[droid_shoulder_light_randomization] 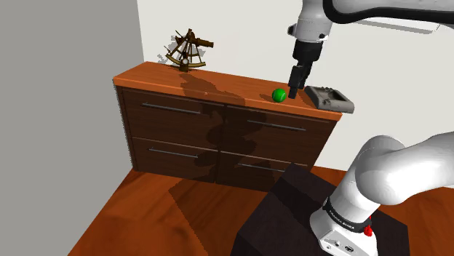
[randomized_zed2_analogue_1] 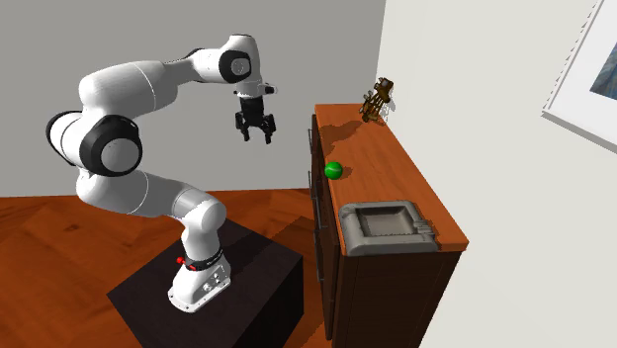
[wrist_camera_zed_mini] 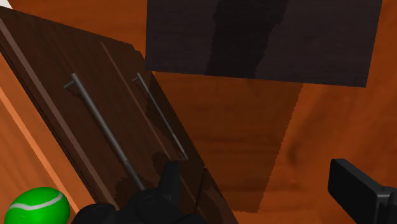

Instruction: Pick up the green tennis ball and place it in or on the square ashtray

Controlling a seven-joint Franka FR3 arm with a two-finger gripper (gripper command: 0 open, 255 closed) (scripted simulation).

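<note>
Currently: approach step. Claw point(randomized_zed2_analogue_1: 254, 136) wide open, empty. Green tennis ball point(randomized_zed2_analogue_1: 334, 170) lies below and beyond the claw, untouched. Next, you should lower over it, then close.

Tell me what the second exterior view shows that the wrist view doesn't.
Second exterior view: the grey square ashtray at the near end of the dresser top, a sextant at the far end, a framed picture on the wall, and the whole arm. Wrist view: the drawer fronts with their bar handles, from above. Both: the green ball, dresser, dark stand, wood floor and open gripper.
</note>
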